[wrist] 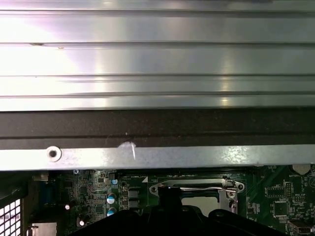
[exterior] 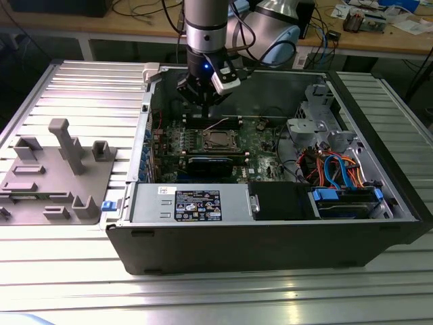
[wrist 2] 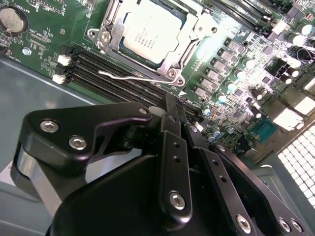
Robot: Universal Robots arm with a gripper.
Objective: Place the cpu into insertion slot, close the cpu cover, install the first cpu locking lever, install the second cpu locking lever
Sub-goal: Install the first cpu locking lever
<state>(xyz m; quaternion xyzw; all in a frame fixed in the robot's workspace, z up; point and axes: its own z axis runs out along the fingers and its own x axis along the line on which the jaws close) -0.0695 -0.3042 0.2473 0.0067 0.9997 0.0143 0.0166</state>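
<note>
One black gripper (exterior: 203, 101) with two slim fingers hangs inside the open dark-grey metal computer case (exterior: 270, 237). It is above the square insertion slot (exterior: 202, 135) and a little to its far side, as the exterior view shows it. In the second wrist view the two fingers (wrist 2: 170, 142) run together until their tips meet, so the gripper (wrist 2: 177, 102) is narrow and I see nothing held between them.

The small pale silvery square cpu (wrist 2: 152, 32) lies flat in the slot, apart from the gripper and not touched by it. The thin dark-silver metal cpu cover (wrist 2: 197, 34), a frame with a cut-out middle, lies down around the chip and lets its top show through. A thin bent wire locking lever (wrist 2: 133, 77) runs along the side of the slot nearest to the fingertips, over the long black memory sockets (wrist 2: 93, 64); I cannot tell if it is hooked. The fingertips point at the green motherboard (wrist 2: 44, 44) just beside this lever, at the slot's corner.
</note>
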